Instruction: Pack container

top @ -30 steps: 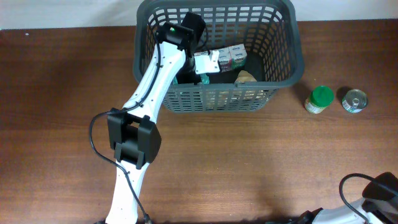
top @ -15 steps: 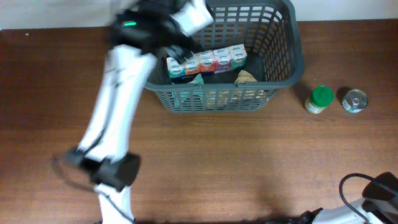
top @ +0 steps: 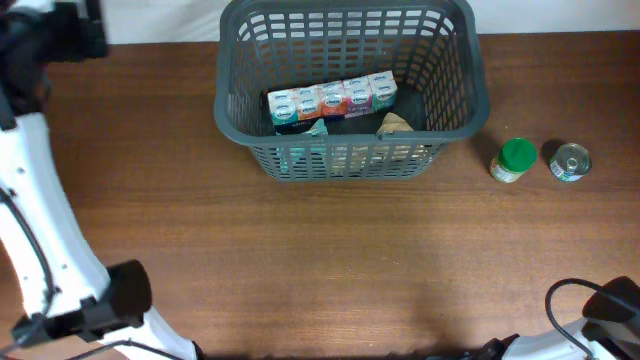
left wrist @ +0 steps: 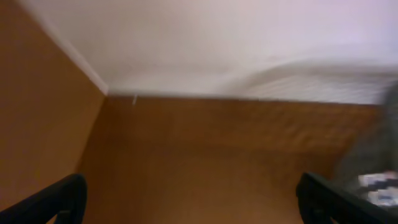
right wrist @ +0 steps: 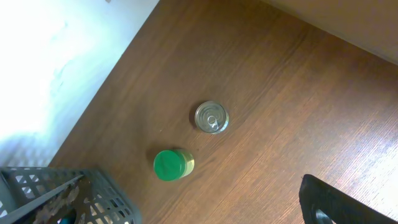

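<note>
Brown table, your container at its far middle, cartons inside, jar and can to the right, your left tool wide, empty, your right tool mostly hidden, cannot tell.

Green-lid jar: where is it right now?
Overhead view, right side: the green-lid jar stands on the table outside the container, just off its right wall, with the tin can beside it further right.

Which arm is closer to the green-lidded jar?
Right. The right arm is at the near right, on the green-lidded jar's side of the container; the left arm is at the far left corner, across the container.
</note>
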`<state>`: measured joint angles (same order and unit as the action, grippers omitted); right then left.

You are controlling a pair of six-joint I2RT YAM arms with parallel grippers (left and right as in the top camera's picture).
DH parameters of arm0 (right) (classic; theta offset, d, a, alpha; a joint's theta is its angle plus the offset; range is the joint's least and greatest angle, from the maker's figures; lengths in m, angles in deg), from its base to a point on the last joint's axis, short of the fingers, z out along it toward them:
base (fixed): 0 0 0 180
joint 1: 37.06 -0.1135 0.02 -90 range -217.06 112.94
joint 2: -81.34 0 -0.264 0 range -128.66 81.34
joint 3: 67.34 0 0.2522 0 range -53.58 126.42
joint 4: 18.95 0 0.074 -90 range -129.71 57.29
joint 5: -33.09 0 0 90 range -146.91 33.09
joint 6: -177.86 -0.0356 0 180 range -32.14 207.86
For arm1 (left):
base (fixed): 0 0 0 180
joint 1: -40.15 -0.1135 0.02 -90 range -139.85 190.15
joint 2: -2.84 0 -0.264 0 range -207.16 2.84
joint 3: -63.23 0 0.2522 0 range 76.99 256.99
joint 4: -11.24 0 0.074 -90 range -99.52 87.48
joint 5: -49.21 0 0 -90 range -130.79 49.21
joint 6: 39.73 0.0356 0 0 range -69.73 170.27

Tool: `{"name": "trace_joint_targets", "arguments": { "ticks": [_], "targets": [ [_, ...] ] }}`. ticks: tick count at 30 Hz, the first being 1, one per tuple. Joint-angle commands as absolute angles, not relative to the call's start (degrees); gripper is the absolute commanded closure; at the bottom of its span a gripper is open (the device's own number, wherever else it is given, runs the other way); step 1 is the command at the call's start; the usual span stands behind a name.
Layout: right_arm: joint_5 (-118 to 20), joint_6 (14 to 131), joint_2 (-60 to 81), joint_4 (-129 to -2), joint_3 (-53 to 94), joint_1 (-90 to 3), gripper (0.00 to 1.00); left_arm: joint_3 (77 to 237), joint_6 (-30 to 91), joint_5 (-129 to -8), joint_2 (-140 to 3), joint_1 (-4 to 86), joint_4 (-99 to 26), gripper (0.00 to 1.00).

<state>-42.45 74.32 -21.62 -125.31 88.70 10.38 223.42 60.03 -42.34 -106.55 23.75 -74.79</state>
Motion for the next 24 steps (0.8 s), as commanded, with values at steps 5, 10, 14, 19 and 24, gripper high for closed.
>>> {"name": "trace_joint_targets", "arguments": {
  "ticks": [5, 10, 14, 19, 24],
  "targets": [
    [-42.47, 74.10, -21.36, -125.09, 88.48, 10.60, 0.01, 220.74, 54.57, -42.47, -109.58, 19.95, -77.63, 0.01],
    [-51.26, 73.05, -22.14, -125.29, 84.63, 10.60, 0.01, 220.58, 54.59, -42.47, -110.11, 20.01, -80.84, 0.01],
    [-50.93, 66.50, -25.33, -121.79, 75.47, 10.21, 0.01, 220.58, 54.59, -42.47, -110.11, 20.01, -82.33, 0.01],
    [-48.35, 64.38, -29.77, -113.42, 65.60, 7.87, 0.01, 220.58, 54.57, -42.47, -110.11, 20.01, -82.33, 0.01],
    [-49.51, 63.63, -34.10, -106.05, 60.87, 3.85, 0.01, 220.58, 54.59, -42.47, -110.11, 20.01, -82.33, 0.01]
  ]
}}
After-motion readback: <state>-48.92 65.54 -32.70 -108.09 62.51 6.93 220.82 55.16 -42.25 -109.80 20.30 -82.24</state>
